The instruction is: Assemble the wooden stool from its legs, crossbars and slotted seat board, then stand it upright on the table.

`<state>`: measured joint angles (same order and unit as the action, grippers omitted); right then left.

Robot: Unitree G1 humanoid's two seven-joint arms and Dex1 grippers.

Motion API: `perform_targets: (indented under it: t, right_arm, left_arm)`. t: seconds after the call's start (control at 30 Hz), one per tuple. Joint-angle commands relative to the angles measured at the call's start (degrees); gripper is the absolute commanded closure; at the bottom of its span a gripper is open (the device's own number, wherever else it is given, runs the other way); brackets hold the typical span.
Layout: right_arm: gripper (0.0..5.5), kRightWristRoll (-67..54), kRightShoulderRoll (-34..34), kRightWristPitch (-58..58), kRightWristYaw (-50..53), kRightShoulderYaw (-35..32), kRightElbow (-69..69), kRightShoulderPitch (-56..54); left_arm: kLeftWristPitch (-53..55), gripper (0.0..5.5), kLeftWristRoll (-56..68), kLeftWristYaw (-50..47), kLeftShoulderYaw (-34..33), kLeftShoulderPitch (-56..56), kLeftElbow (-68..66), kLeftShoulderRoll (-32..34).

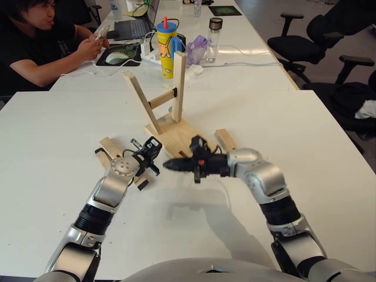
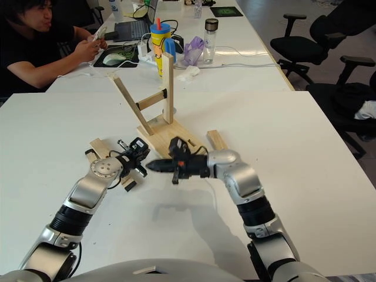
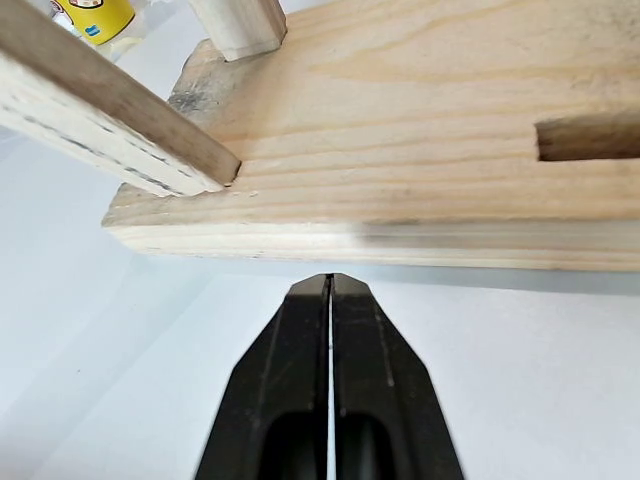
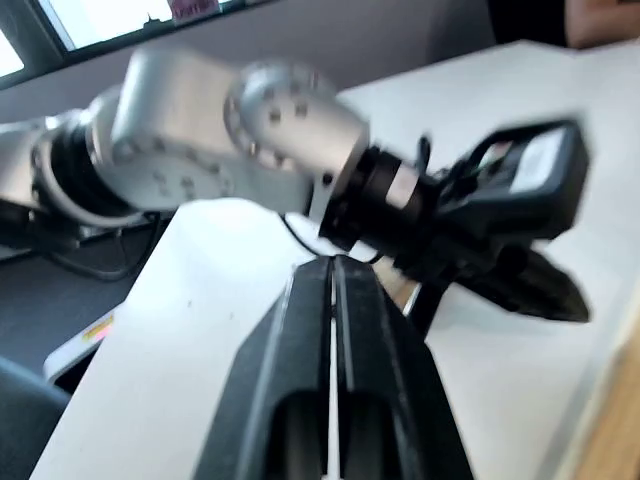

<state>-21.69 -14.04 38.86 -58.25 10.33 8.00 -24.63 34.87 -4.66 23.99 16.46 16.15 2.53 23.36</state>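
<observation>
Lying on the left part of the white desk point(image 1: 294, 129) are some loose wooden pieces point(image 1: 109, 145), just beside the left arm's wrist. The left end effector point(image 3: 330, 290) has its fingers pressed together with nothing between them, and its tip points at the near edge of the seat board point(image 1: 173, 135), close to it but apart from it.

The seat board rests flat near the middle of the desk. Two legs point(image 1: 141, 100) stand up from it, one leaning, with a crossbar point(image 1: 161, 101) joining them. An empty slot point(image 3: 590, 140) shows in the board's face.

The right end effector point(image 1: 167, 165) is also closed and empty. It hovers in front of the board and points toward the left one. Farther right, another loose piece point(image 1: 225, 139) lies just beside the board.

The stool looks about half built, so the step in hand is likely fitting the second pair of legs. The next move calls for one end effector to open, take up a loose piece and line its end up squarely with the empty slot, while the other steadies the board.
</observation>
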Motion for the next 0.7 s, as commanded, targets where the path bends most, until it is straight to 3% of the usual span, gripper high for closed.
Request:
perform_targets:
  t: [0.03,0.2,0.37,0.7]
  right_arm:
    - [5.50,11.31,-4.10,-7.44,9.78,1.35,-10.70,-6.12]
    - [5.50,23.26,-4.61,-20.10,16.13,7.81,-30.76,-8.93]
    - [5.50,28.02,-4.51,-24.00,17.26,10.50,-39.77,-10.09]
    - [5.50,29.66,-7.54,-11.26,5.45,19.68,-29.07,-4.59]
  left_arm:
    - [-1.10,5.48,-0.82,0.09,-1.05,1.57,-2.20,0.40]
    - [-3.39,5.48,-1.31,-0.05,-0.60,4.56,-6.67,-0.82]
    - [-5.97,5.48,-2.88,0.39,1.18,6.14,-10.25,-1.74]
    - [-10.91,5.48,-5.61,-0.16,2.71,10.36,-21.75,-5.65]
